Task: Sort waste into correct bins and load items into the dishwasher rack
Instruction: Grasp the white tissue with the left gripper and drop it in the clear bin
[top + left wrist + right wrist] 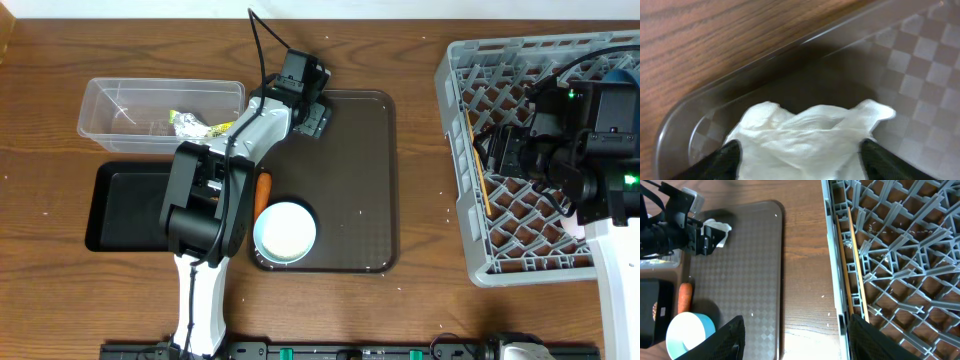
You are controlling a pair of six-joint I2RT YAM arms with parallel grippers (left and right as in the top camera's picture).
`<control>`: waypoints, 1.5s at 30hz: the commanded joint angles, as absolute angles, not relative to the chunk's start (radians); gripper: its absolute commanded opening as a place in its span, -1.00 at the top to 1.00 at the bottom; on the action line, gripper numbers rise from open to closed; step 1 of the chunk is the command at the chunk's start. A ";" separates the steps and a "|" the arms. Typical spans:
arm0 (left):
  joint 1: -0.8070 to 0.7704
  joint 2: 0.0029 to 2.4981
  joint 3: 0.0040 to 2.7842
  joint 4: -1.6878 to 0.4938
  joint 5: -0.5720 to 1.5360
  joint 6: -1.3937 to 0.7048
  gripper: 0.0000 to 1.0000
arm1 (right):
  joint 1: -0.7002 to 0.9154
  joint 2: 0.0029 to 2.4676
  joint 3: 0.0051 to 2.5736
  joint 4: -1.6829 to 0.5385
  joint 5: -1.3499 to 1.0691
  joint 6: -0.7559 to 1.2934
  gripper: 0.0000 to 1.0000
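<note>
Step in hand: waste sorting, napkin pick. Crumpled white napkin [805, 135] lies in 11 o'clock corner of dark-brown serving tray [920, 75]. Left gripper [800, 157] straddles it, jaws wide apart, one finger on each flank, nothing clamped yet. Right gripper [796, 330] hangs over dishwasher rack [900, 255] edge, partly open, empty. We judge next move: close on napkin, lift, carry toward 9 o'clock to clear tub [110, 110], where green-yellow wrapper [190, 124] sits.
</note>
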State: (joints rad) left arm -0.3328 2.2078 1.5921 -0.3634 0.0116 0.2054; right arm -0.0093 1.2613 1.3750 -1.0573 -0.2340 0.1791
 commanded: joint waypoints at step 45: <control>-0.102 1.830 1.591 -0.759 -0.192 0.079 -0.50 | -0.005 1.262 1.385 -1.083 -0.241 0.175 -0.25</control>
